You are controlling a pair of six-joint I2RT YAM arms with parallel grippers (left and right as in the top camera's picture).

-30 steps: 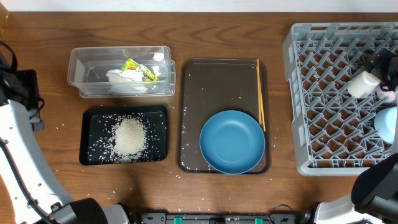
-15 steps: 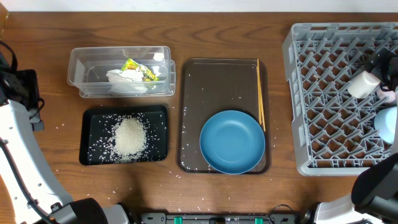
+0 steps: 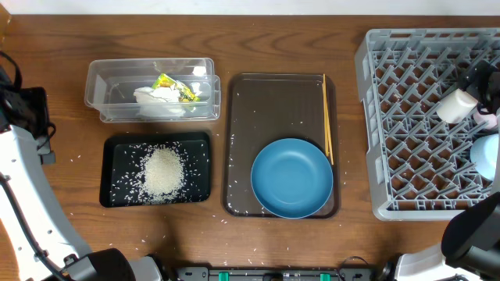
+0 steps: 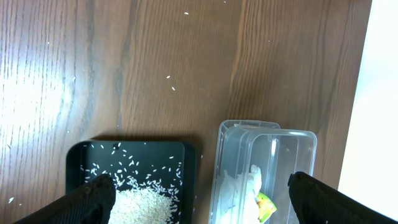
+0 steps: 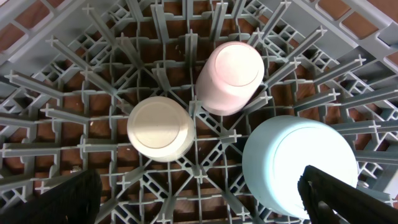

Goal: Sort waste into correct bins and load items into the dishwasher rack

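- Two items lie outside the dishwasher rack [image 3: 366, 133]: the large blue bowl [image 3: 291, 177] and the chopsticks [image 3: 326, 117], both on the brown serving tray [image 3: 273, 101].
- The chopsticks lie along that tray's right edge, long axis running from the robot's side to the far side. Their near end is at the bowl's rim, but I cannot tell whether it touches.
- Both lie to the left of the right pincer [image 5: 205, 199], beyond the rack's left wall. The right arm is much the nearer, so I judge the next pick to be its job.
- The right arm hangs over the rack's right part, looking down at a slant. Its pincer is spread wide and holds nothing.
- Below it, all mouth down, stand the white cup [image 5: 158, 129], a pale pink cup [image 5: 229, 78] and the small light-blue bowl [image 5: 298, 165].
- The left pincer [image 4: 202, 199] is also wide and empty, above the worktop [image 4: 155, 62] at the left side, near the black tray [image 4: 78, 162] and the clear tub [image 4: 280, 149].
- The waste looks sorted, bar stray grains on the worktop: rice [image 3: 162, 170] in the black tray, tissue [image 3: 156, 97] and wrapper [image 3: 176, 86] in the tub.
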